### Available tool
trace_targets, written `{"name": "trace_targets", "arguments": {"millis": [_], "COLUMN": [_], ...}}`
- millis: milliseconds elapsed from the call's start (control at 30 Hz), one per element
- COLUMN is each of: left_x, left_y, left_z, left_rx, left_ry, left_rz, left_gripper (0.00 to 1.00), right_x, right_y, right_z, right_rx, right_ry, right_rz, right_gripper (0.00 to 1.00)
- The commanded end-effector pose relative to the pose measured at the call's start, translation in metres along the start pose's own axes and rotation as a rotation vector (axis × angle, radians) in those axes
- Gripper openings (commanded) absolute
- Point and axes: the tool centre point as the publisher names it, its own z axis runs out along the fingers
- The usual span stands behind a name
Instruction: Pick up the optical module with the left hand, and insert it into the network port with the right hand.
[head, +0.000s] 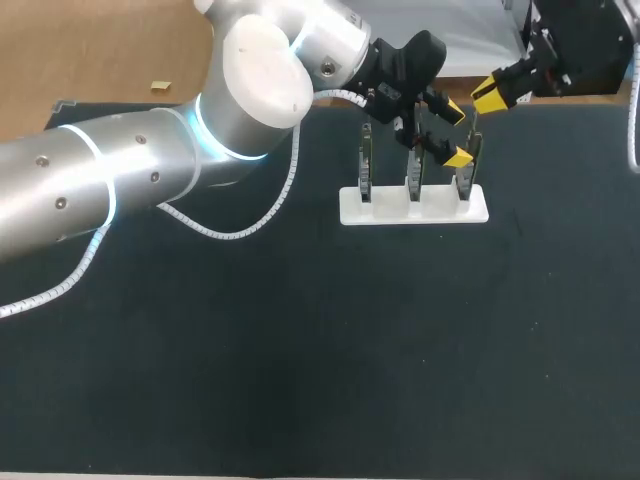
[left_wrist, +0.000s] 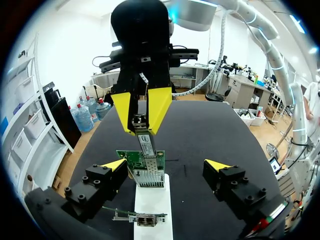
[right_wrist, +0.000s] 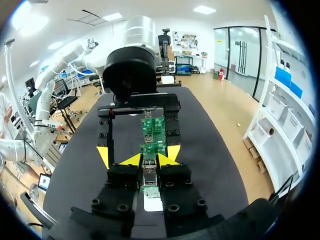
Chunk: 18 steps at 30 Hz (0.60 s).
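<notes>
Probably light, rigid and slippery, the optical module (left_wrist: 146, 145) sits pinched by its rear end in the right end effector (left_wrist: 141, 129), nose at the network port (left_wrist: 149, 176), upper right of the head view, while the left end effector (left_wrist: 166, 165) gapes empty.

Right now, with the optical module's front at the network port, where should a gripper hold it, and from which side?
Grip the optical module at its back end, across its two long sides, coming from opposite the network port. It is a slim bar whose front must stay free to slide in; the right gripper holds it so.
</notes>
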Motion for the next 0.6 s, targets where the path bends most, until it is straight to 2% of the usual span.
{"name": "trace_targets", "arguments": {"millis": [33,600], "left_x": [-0.0010,-0.0010], "left_y": [0.0014,0.0014], "left_z": [0.0003,0.0003], "left_rx": [0.002,0.002], "left_ry": [0.005,0.005], "left_rz": [-0.001,-0.001], "left_gripper": [1.00,1.00], "right_x": [0.0011,0.0065], "right_y": [0.0000,0.0009], "right_z": [0.0013,0.0053], "right_rx": [0.003,-0.002], "right_ry": [0.000,0.008], "right_rz": [0.002,0.015], "right_gripper": [0.00,0.00]}}
